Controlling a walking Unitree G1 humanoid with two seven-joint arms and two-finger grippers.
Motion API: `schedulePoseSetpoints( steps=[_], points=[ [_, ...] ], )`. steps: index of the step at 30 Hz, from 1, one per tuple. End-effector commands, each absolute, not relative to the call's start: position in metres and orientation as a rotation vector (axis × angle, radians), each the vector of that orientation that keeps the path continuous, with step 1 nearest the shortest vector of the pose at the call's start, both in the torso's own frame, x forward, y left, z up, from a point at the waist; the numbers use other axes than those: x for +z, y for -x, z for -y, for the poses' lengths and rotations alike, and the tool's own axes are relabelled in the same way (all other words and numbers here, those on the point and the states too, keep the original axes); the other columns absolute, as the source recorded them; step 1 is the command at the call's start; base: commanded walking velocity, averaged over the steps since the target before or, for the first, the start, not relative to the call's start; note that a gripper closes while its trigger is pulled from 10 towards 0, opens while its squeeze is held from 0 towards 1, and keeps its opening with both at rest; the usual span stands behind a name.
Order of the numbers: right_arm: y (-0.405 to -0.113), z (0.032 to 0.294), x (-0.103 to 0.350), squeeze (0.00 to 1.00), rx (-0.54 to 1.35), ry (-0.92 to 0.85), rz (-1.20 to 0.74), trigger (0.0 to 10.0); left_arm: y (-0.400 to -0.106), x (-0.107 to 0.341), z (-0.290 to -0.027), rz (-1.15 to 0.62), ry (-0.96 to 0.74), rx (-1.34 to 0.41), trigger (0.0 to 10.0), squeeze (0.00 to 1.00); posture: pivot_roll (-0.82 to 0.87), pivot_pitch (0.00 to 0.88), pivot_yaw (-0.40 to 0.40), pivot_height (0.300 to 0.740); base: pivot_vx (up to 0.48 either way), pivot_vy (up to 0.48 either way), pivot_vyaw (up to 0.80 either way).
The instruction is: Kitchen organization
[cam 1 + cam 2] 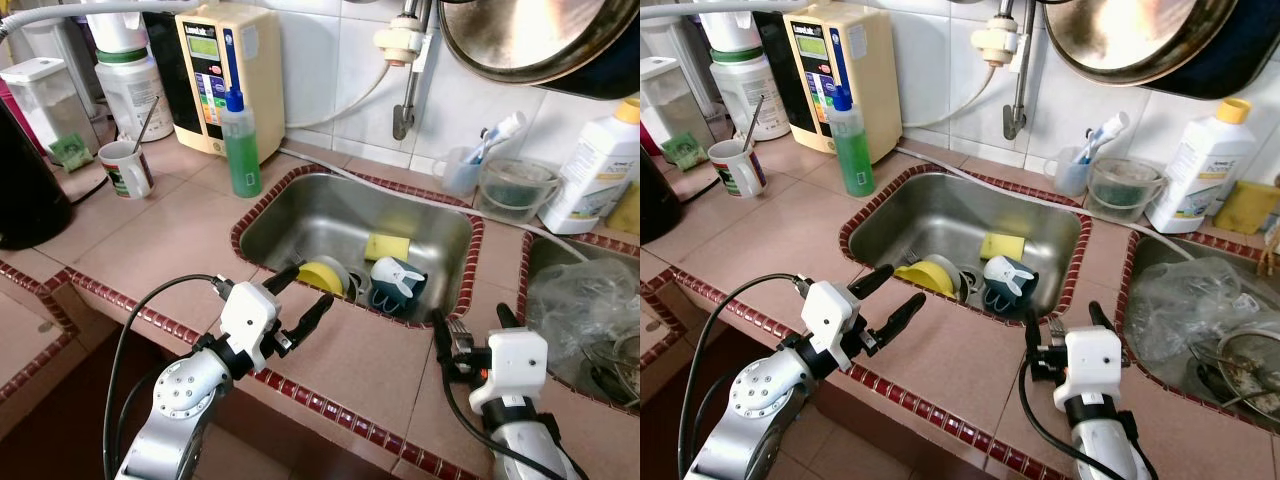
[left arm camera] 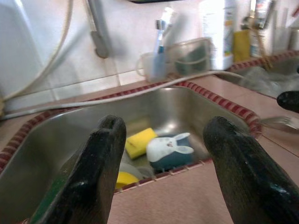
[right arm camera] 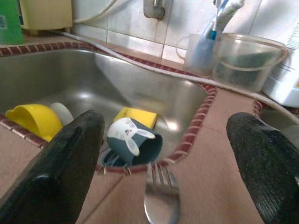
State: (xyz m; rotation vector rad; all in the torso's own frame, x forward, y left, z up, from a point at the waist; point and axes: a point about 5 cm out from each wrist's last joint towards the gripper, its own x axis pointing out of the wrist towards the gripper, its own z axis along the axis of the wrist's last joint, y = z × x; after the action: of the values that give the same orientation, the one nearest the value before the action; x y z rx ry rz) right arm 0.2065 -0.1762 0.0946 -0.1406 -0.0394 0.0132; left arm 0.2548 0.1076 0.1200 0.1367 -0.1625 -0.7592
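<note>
We see the left gripper [image 1: 300, 295] released, fingers spread, hovering over the tiled surface [image 1: 170, 240] just before the sink [image 1: 300, 215] front rim. In the sink, along the near wall: yellow cup [image 1: 320, 277], blue rabbit cup [image 1: 395, 282] on its side; further back, yellow sponge. A fork [image 3: 161, 198] lies on the surface just at the rim, between the fingers of the right gripper [image 1: 472, 328], also released
</note>
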Motion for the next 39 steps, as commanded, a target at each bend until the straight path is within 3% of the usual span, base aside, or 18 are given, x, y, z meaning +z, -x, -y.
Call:
schedulePoseSetpoints(
  steps=[1, 10, 20, 39],
  points=[
    [-0.203, 0.179, 0.101, 0.0, 0.012, 0.134, 0.055, 10.0, -0.252, 0.123, -0.106, 0.162, -0.15, -0.792, 10.0, 0.0, -0.19, 0.0, 0.017, 0.74, 0.0, 0.0, 0.0],
    [-0.193, 0.19, 0.092, 0.0, -0.034, 0.115, -0.023, 10.0, -0.26, 0.128, -0.109, 0.163, -0.175, -0.798, 10.0, 0.0, -0.21, 0.004, 0.031, 0.74, 0.0, 0.0, 0.0],
    [-0.215, 0.202, 0.097, 0.0, -0.069, 0.059, -0.054, 10.0, -0.26, 0.131, -0.102, 0.16, -0.17, -0.836, 10.0, 0.0, -0.2, 0.022, 0.026, 0.74, 0.0, 0.0, 0.0],
    [-0.233, 0.209, 0.097, 0.0, 0.057, -0.025, -0.153, 10.0, -0.246, 0.131, -0.094, 0.153, -0.189, -0.905, 10.0, 0.0, -0.17, 0.017, 0.001, 0.74, 0.0, 0.0, 0.0]
  ],
)
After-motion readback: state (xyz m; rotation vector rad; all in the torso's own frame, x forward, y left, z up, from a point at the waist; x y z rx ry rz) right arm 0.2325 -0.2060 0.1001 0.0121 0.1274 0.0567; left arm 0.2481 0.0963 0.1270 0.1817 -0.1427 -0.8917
